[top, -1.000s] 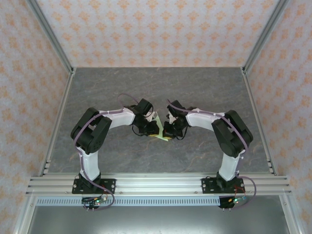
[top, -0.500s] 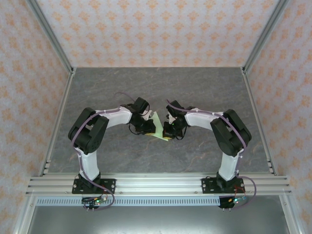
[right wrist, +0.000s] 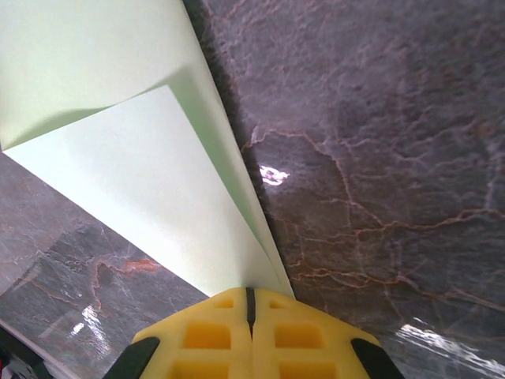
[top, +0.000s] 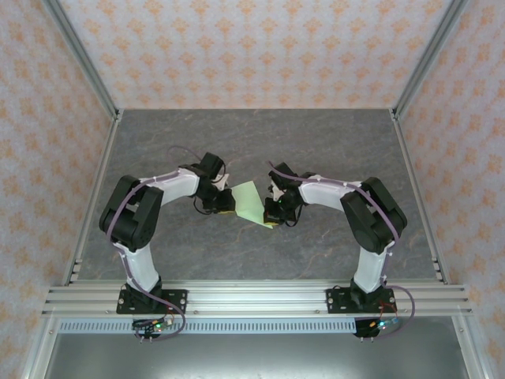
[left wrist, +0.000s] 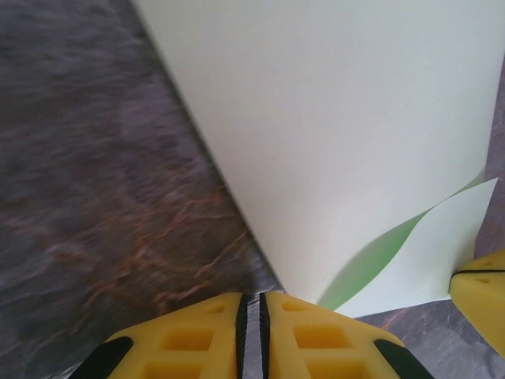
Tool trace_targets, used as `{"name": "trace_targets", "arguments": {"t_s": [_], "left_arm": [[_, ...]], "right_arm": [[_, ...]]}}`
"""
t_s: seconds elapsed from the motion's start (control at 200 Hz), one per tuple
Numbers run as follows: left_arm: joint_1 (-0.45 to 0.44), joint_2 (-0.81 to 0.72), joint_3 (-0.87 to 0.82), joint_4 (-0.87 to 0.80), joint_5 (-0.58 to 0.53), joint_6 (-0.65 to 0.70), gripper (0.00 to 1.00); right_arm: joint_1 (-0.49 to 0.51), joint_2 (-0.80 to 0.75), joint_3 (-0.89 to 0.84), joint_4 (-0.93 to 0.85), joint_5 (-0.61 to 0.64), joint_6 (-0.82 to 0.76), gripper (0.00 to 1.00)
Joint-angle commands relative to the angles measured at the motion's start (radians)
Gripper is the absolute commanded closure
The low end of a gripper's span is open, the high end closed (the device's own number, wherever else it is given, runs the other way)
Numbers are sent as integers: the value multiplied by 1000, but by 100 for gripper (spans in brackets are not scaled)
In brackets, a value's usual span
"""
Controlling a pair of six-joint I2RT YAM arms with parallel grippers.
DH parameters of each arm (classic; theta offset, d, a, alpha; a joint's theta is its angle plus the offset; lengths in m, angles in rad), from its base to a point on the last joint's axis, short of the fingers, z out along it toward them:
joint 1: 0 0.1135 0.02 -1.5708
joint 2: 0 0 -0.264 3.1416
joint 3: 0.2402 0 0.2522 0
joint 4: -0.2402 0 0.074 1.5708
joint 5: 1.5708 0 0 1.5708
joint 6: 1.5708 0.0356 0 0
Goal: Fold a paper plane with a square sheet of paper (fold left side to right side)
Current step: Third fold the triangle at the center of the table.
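Position: you have the sheet of paper point(top: 249, 200) near the middle of the table point(top: 331, 142), between the two grippers.

Condition: the sheet is partly folded. In the right wrist view one pale green layer lies over another, and both run down to a single point. In the left wrist view the layers gape apart, with a green shadow between them.

Right gripper point(right wrist: 250, 292): its fingers are pressed flat together on that point of the sheet, so the paper is held. In the top view it sits at the sheet's near right corner.

Left gripper point(left wrist: 252, 298): its fingers are drawn almost together, with only a thin slit between them and nothing seen in it. The sheet's lower corner ends just beside one finger, and contact cannot be confirmed. In the top view it sits at the sheet's left edge.
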State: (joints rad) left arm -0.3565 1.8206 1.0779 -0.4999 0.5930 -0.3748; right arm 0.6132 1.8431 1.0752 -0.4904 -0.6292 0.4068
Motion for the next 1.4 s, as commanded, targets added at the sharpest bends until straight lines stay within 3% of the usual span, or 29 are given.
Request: {"name": "trace_targets", "arguments": {"t_s": [0.0,0.165,0.415,0.761,1.071,1.396], "left_arm": [[13,-100,0,-47,-20,1,84],[-43,-146,1,4,82,-50,84],[-149,-3,75,42,96,-71,84],[-153,83,96,11,8,-50,84],[-153,83,20,29,-25,-56,85],[-153,111,10,35,-44,-61,85]], "right_arm": [[-4,42,-29,-158,145,-8,100],[-3,47,-15,-158,145,-8,100],[-3,46,-11,-153,140,-3,100],[4,19,-11,-128,124,11,100],[45,-94,-1,-5,76,133,100],[91,-13,22,119,61,250,100]]}}
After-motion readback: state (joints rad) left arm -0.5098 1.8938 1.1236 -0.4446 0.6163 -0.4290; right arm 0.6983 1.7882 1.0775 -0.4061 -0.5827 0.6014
